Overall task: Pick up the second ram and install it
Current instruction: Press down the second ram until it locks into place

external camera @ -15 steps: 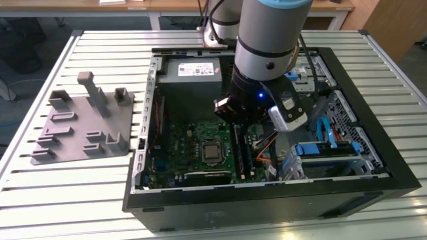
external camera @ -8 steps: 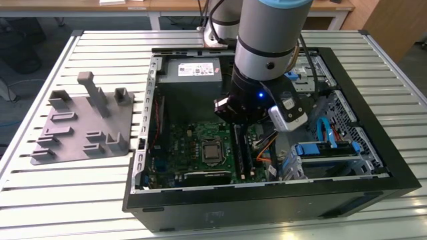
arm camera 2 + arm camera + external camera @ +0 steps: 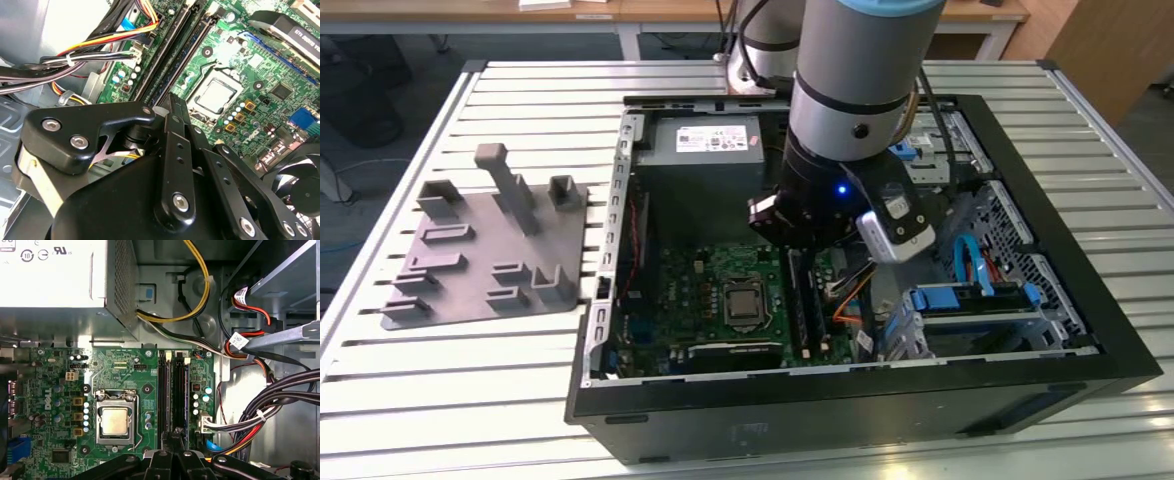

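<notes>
Table (image 3: 480, 400): I see a slatted metal top carrying everything.
Computer case (image 3: 854, 420): it lies open on its side, the motherboard (image 3: 125, 375) facing up, the power supply (image 3: 55, 275) at its far end.
Grey tray (image 3: 487, 250): it sits on the slats at the exterior view's left, apart from the case.
Arm (image 3: 861, 70): I have it reaching down into the case.
Gripper (image 3: 172, 440): it hangs just over the memory slots; its black fingers look drawn close together, but I cannot tell whether they grip anything.
Second ram (image 3: 178, 390): I see a dark stick standing in the slots beside the processor socket (image 3: 116, 420), directly under the fingertips.
</notes>
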`<action>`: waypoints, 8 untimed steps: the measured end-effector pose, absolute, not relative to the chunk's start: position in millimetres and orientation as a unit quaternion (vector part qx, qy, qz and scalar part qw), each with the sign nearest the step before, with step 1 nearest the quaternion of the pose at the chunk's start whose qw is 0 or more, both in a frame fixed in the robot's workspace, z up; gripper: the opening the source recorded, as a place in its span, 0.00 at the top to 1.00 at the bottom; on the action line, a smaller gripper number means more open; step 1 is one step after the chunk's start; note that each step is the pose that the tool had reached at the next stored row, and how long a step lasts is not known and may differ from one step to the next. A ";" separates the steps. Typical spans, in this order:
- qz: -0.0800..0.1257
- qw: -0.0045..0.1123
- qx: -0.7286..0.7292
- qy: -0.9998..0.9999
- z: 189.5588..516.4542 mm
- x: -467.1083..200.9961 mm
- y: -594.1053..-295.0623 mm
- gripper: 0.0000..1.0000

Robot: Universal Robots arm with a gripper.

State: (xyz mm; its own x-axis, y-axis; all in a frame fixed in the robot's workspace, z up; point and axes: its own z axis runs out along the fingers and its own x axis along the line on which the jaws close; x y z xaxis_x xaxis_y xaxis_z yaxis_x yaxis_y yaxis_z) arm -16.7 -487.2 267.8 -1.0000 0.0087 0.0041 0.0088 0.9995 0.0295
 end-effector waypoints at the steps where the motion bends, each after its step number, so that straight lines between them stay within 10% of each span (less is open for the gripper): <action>1: -0.015 0.002 -0.004 -1.000 267.2 -16.7 -486.7 0.90; 8: -0.015 0.002 -0.004 -1.000 254.8 -16.5 -462.9 0.90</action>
State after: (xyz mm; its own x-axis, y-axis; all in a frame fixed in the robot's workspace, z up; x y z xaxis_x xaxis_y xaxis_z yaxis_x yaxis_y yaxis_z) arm -16.5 -462.9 254.8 -1.0000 0.0086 0.0041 0.0087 0.9995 0.0296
